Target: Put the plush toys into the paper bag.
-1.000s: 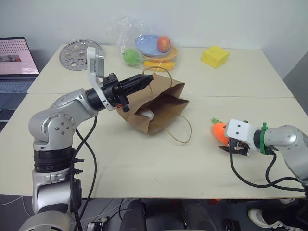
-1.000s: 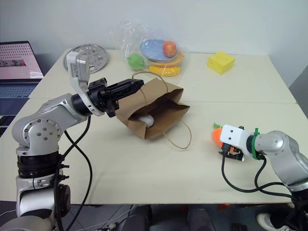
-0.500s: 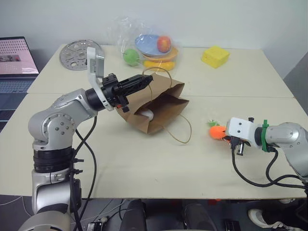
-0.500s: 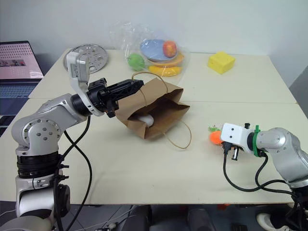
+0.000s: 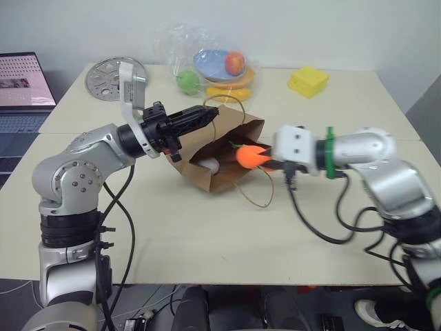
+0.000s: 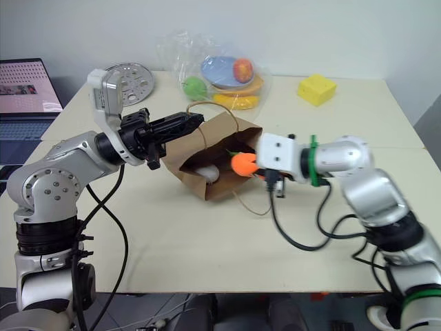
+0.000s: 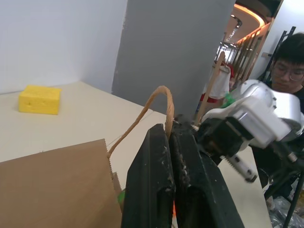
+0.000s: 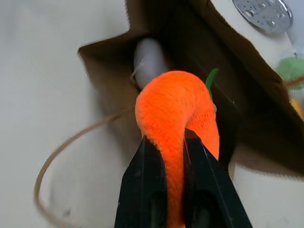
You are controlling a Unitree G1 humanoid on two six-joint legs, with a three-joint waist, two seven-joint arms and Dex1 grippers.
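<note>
While the orange carrot [image 5: 252, 156] is pinched between the black fingers [image 8: 145, 190] of the right gripper [image 8: 166, 199], it is held just right of frame centre, right at the open mouth of the paper bag [image 5: 227, 148]. Its green top [image 8: 211, 77] is seen pointing into the dark interior, and much of its lower body is hidden by the fingers. Inside the bag, a white rounded shape [image 5: 210, 164] is glimpsed, presumably the egg toy, though no yolk face can be made out. One twine handle [image 7: 147, 107] is clamped by the pressed-together left gripper [image 5: 207, 114] at upper centre, so the bag's upper edge is held raised; the other handle [image 5: 256, 196] is left lying on the table [image 5: 207, 234]. At the right edge of the left wrist view, a person [image 7: 289, 71] is partly cut off.
</note>
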